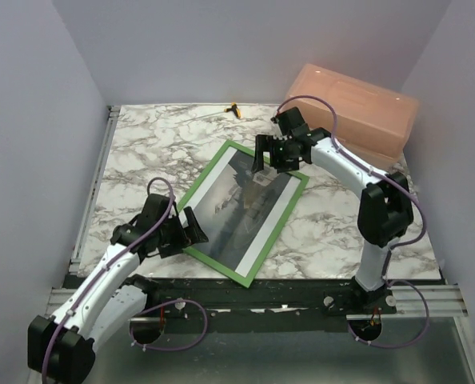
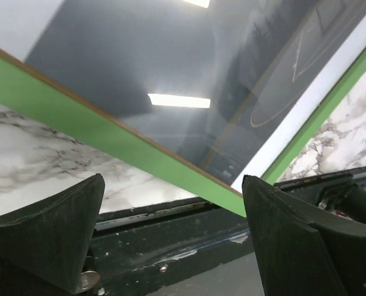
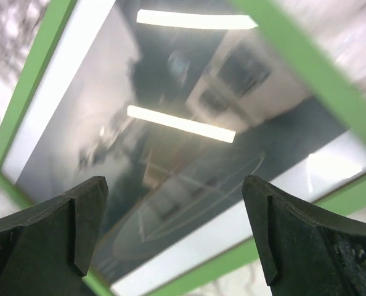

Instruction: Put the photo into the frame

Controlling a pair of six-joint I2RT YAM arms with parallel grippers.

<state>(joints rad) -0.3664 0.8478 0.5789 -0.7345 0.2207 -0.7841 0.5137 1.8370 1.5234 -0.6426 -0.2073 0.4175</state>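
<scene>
Inventory, as I see it from the remote desk:

1. Frame (image 1: pixel 279 228): green front face up, lying at an angle mid-table on the marble table top (image 1: pixel 157 152). Its near corner reaches over the dark front rail of the rig. In the left wrist view the green rail (image 2: pixel 109 135) runs diagonally, with a thin brown edge along its inner side.
2. Photo (image 1: pixel 241 216): sits inside the frame, picture side up, with a grey sky scene and a white border strip along the rails. Strong ceiling-light glare on the surface in both wrist cams (image 2: pixel 189 61) (image 3: pixel 170 142), so fine detail is washed out.
3. Left gripper (image 1: pixel 193 228): at the frame's near-left rail, jaws spread wide, nothing between them. In its wrist cam (image 2: pixel 170 203) the fingers sit just short of the green rail; I see no contact.
4. Right gripper (image 1: pixel 273 164): over the far end of the frame, jaws spread wide, nothing held. Its wrist cam (image 3: pixel 174 191) looks down on the photo, with the green rail (image 3: pixel 29 92) at the left.
5. Pink plastic box (image 1: pixel 357 108): far-right corner, behind the right arm, well apart from the frame.
6. Small yellow-and-black item (image 1: pixel 235 110): at the far table edge, too small to ID.
7. Purple cables (image 1: pixel 161 188): looped along both arms.
</scene>
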